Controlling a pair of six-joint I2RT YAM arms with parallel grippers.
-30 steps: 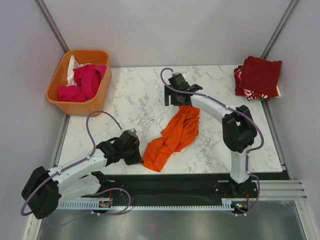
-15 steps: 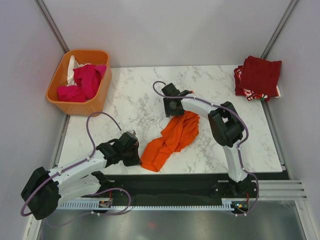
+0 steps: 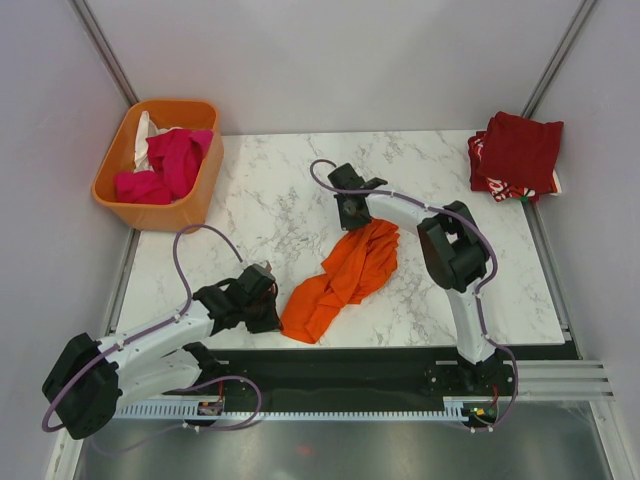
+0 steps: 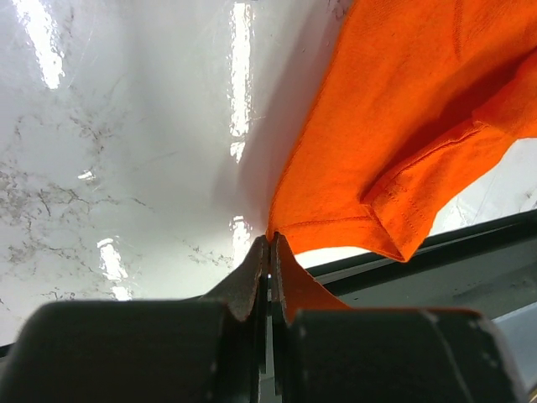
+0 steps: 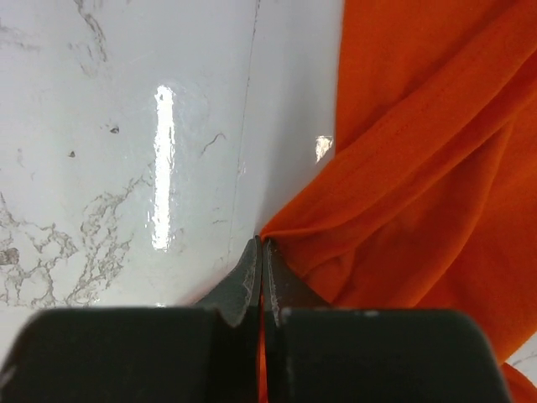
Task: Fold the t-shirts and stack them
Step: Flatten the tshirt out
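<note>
Right tool (image 5: 262, 245) just closed on the orange t-shirt (image 3: 345, 275), far edge. Left tool (image 4: 268, 242) stays pinched shut on its near corner. Spreading looks possible now.

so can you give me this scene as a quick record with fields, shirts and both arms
orange t-shirt: unfolded, bunched in a long strip mid-table
left jaws: shut on the orange t-shirt's near edge
right jaws: shut on the orange t-shirt's far end
table: white marble
basket: orange, at the far left corner, holding a magenta shirt and a white shirt, both loose
folded stack: far right corner, dark red shirt on top of a red-and-white patterned shirt
</note>
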